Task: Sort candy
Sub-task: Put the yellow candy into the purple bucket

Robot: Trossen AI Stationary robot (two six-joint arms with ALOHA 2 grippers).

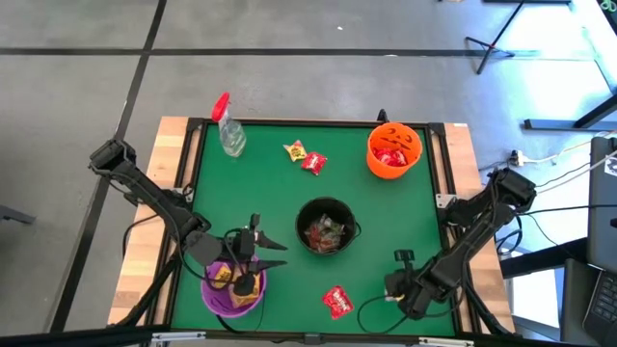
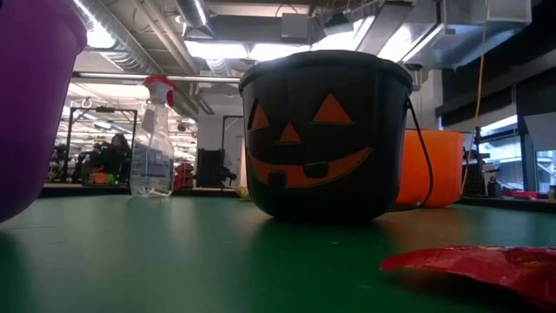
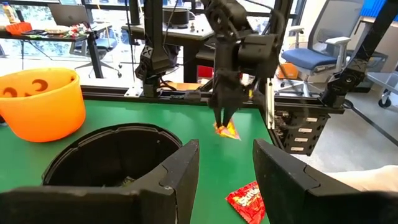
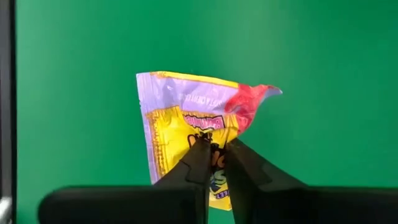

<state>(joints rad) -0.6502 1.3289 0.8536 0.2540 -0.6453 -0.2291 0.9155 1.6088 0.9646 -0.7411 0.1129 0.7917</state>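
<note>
High view: straight down over the whole table (image 1: 289, 193). Low view: at tabletop level, close before the black pumpkin bucket (image 2: 326, 135). Left wrist view also faces that bucket (image 3: 112, 155). Right wrist view: close above the green surface.

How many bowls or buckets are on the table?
3: a purple bowl near the front left, a black pumpkin bucket in the middle, an orange bucket at the back right.

Right gripper (image 4: 214, 163) clamped on yellow candy packet (image 4: 186, 124)

Both fingers (image 4: 198, 163) pinch the packet near its middle. Packet has a red corner; green table surface (image 4: 323, 56) lies behind.
</note>
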